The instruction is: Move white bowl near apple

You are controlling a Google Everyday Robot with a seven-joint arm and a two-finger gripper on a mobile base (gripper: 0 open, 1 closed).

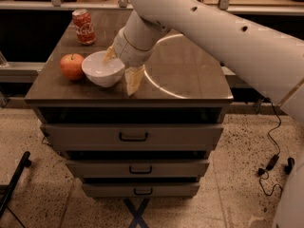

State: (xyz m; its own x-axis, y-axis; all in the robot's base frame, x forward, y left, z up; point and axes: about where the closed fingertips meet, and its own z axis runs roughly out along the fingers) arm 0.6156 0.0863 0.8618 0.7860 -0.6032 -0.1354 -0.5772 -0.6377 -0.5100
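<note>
Brown tabletop [190, 75] on a chest of drawers [133, 137] fills the middle of the frame, with a speckled floor [237, 184] below. Our gripper [122, 68] is left of the middle, at the right side of the white bowl [103, 69]. Its two yellow fingers [134, 80] are spread apart, one inside the bowl's rim and one at its front right. The white bowl sits on the tabletop just beside the apple [72, 66], which is on its left. We cannot tell if they touch. A red soda can [84, 26] stands upright in the upper left, behind the apple.
</note>
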